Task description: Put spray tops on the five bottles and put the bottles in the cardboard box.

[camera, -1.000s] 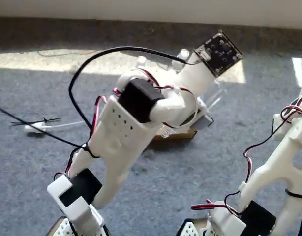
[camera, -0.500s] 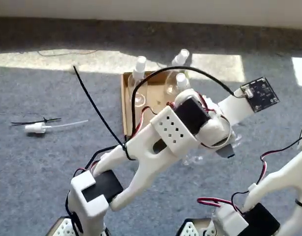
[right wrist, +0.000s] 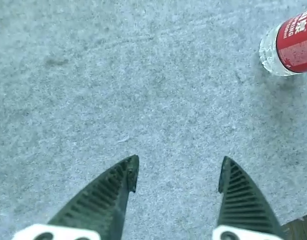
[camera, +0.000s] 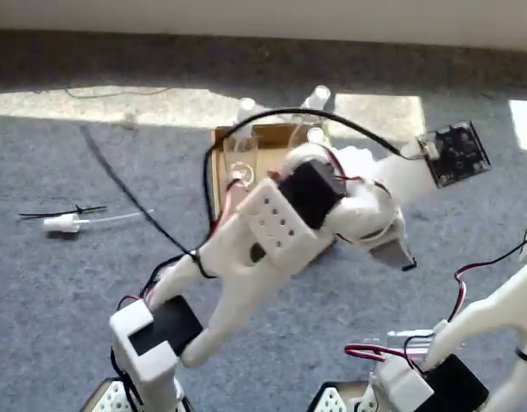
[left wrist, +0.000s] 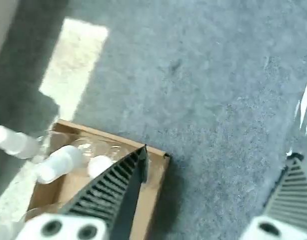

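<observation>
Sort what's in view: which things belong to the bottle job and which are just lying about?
Job: cardboard box; capped bottles in it; loose spray top on the carpet.
Lying about: black cable tie beside that spray top; red-labelled bottle near the right gripper, probably unrelated.

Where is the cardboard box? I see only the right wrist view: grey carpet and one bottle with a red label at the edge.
Observer: In the high view the cardboard box lies mid-carpet, partly hidden behind the left arm.
Operator: Are bottles inside it?
Observer: Yes, at least three bottles with white spray tops stand in it.
Operator: Is the left claw holding something?
Observer: No, the left claw is open and empty, near the box's corner.
</observation>
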Motion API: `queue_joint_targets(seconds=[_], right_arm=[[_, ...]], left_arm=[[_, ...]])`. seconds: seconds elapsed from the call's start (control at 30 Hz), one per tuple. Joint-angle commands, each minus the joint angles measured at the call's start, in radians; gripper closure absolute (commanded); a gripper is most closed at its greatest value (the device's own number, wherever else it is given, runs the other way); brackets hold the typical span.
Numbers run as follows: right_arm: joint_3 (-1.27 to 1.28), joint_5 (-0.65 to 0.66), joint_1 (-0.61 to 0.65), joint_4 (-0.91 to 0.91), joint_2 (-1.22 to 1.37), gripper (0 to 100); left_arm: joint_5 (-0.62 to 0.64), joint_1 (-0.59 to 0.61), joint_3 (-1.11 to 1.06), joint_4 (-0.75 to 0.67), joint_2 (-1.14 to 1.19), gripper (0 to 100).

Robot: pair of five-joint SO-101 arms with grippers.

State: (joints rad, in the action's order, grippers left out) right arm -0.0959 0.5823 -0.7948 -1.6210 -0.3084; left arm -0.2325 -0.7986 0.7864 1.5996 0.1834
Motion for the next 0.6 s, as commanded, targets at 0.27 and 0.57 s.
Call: queue_joint_targets(seconds=[0.27, 0.57], right_arm=[[-0.031, 0.43, 0.232, -0.147, -0.013, 77.7], [0.358, 0.732, 0.269, -0.143, -0.013, 77.7]], left_arm=[[0.071, 0.739, -0.005, 0.176, -0.427, 66], [-0.18, 1.004, -0.604, 0.175, -0.636, 66]])
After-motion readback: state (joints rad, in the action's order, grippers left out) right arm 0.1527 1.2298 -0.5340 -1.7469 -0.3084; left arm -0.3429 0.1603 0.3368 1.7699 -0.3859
